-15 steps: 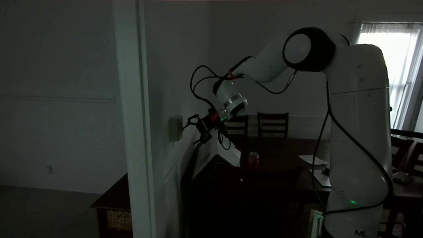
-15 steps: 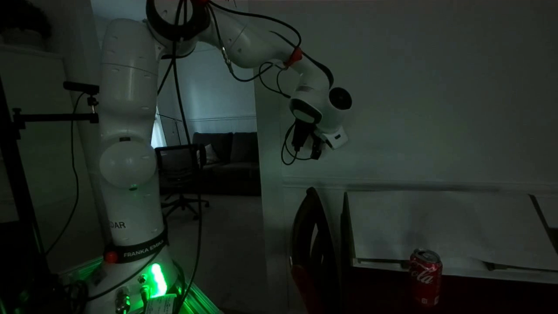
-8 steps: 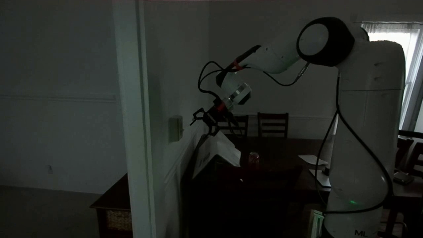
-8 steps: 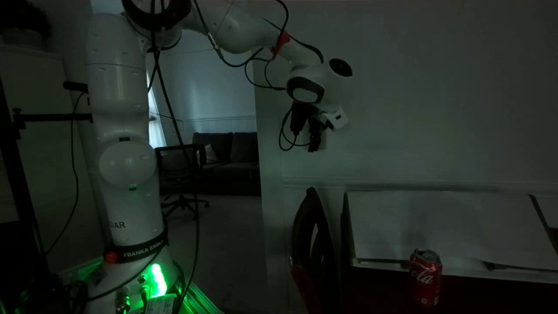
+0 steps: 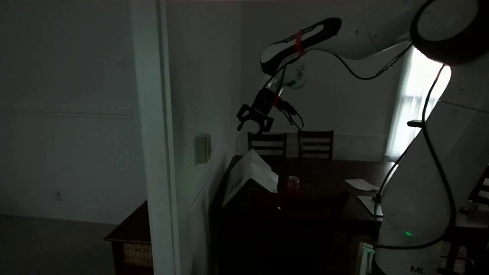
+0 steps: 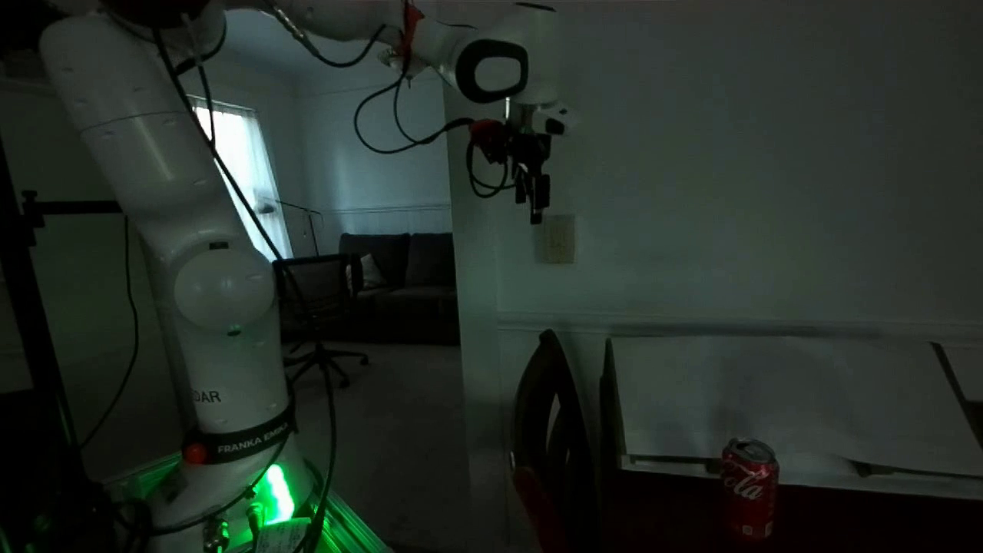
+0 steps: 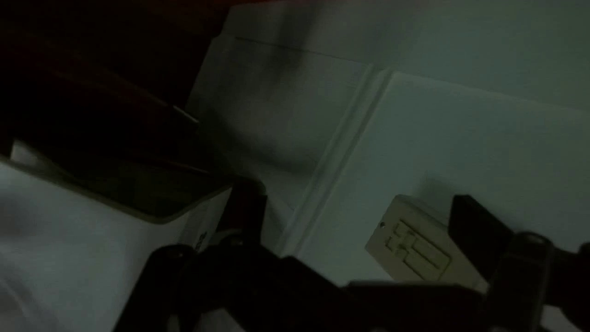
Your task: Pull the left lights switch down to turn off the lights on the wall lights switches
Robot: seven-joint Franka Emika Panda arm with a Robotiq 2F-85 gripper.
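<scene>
In an exterior view, the gripper (image 5: 250, 129), jaws spread wide on air, is held apart from the wall switch plate (image 5: 203, 149) at left. Below, a white board (image 5: 260, 172) and red can (image 5: 293, 185) are set on the table (image 5: 328, 168).

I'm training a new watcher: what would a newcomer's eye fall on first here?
Likely the bright green light at the white robot arm's base, lower left in an exterior view. Next, the red metal can at that view's lower right. Then the open black end effector, apart from the pale beige rectangular switch plate on the wall.
</scene>
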